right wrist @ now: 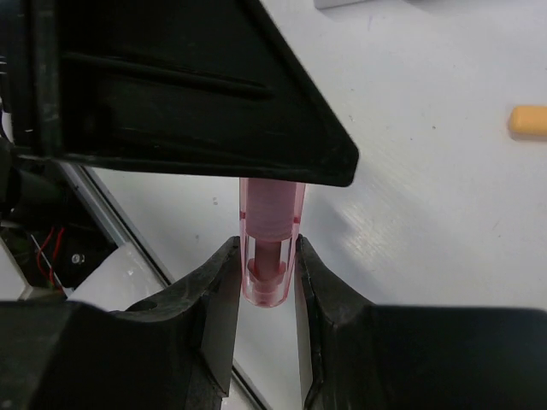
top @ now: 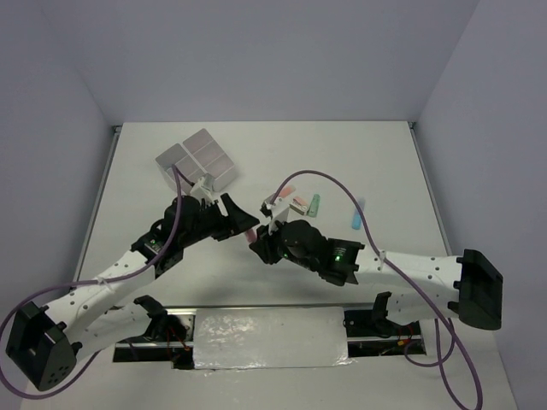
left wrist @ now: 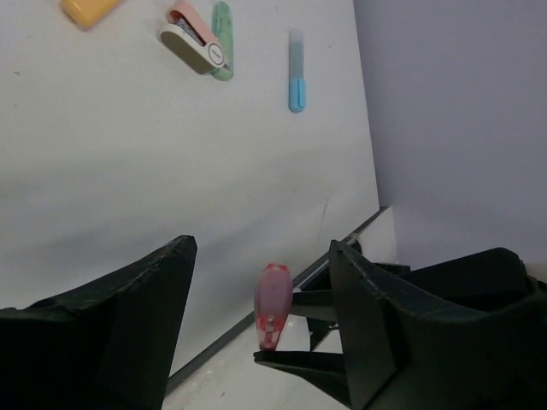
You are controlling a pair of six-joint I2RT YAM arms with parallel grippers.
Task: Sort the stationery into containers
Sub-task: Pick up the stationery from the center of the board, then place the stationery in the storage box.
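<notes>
My right gripper (right wrist: 262, 249) is shut on the end of a pink marker (right wrist: 272, 224) and holds it above the table near the front middle (top: 249, 234). In the left wrist view the same pink marker (left wrist: 273, 301) stands between the fingers of my left gripper (left wrist: 261, 248). That gripper is open, with a gap on both sides of the marker. One left finger (right wrist: 171, 85) covers the marker's far end in the right wrist view. The white containers (top: 195, 158) sit at the back left, apart from both grippers (top: 224, 210) (top: 259, 240).
On the table to the right lie an orange marker (left wrist: 85, 10), a pink and white item (left wrist: 195, 36), a green marker (left wrist: 222, 30) and a light blue marker (left wrist: 296, 70). The table's front edge and the arm bases are close below the grippers.
</notes>
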